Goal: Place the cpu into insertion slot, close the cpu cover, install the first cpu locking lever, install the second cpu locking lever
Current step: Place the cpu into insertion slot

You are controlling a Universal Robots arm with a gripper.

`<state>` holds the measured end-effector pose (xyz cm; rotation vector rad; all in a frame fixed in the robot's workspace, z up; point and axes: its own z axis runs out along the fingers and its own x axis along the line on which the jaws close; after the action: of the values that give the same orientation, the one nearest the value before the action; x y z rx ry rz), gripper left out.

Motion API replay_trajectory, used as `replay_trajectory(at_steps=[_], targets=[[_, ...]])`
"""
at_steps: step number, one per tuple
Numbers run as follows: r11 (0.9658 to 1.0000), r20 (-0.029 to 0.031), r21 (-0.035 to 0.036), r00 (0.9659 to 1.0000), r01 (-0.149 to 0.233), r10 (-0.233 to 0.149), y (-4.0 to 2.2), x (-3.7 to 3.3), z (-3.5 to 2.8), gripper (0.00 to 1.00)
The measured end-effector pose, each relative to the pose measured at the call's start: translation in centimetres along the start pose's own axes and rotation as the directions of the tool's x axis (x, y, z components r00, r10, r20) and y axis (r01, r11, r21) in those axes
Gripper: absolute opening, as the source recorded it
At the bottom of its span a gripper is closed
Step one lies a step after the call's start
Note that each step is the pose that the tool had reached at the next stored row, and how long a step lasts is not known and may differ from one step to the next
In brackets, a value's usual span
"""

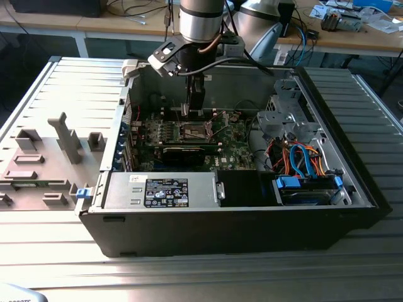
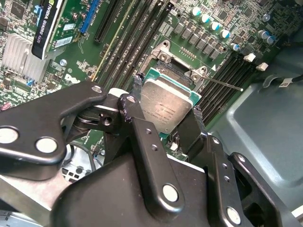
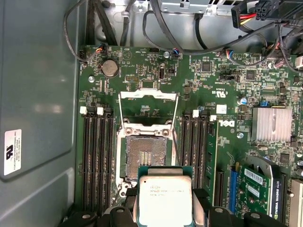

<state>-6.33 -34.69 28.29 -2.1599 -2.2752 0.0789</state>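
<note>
My gripper (image 2: pixel 166 101) is shut on the cpu (image 2: pixel 165 106), a flat square chip with a silver top and green edge, held by two opposite sides between the black fingers (image 2: pixel 134 111). In the first wrist view the cpu (image 3: pixel 164 201) hangs just beside the bare insertion slot (image 3: pixel 146 158), whose contact field is uncovered. The cpu cover (image 3: pixel 147 129), a silver frame, stands swung open on the slot's far side. A thin locking lever (image 2: pixel 225 84) sticks out, raised. In the exterior view the gripper (image 1: pixel 197 112) reaches down into the open computer case over the motherboard (image 1: pixel 230 141).
Black memory slots (image 3: pixel 97 161) flank the socket on both sides. A graphics card (image 3: pixel 258 187) and a finned heatsink (image 3: pixel 271 124) lie to one side. Cables (image 1: pixel 296 157) and a drive cage (image 1: pixel 280 116) fill the case at the exterior view's right; a power supply (image 1: pixel 160 190) sits in front.
</note>
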Motion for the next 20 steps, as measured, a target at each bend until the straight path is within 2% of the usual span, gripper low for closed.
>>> replay_trajectory(at_steps=[20], targets=[[1.0000,0.0001,0.0000,1.0000,0.000,0.000,0.02,0.07,0.40,0.55]])
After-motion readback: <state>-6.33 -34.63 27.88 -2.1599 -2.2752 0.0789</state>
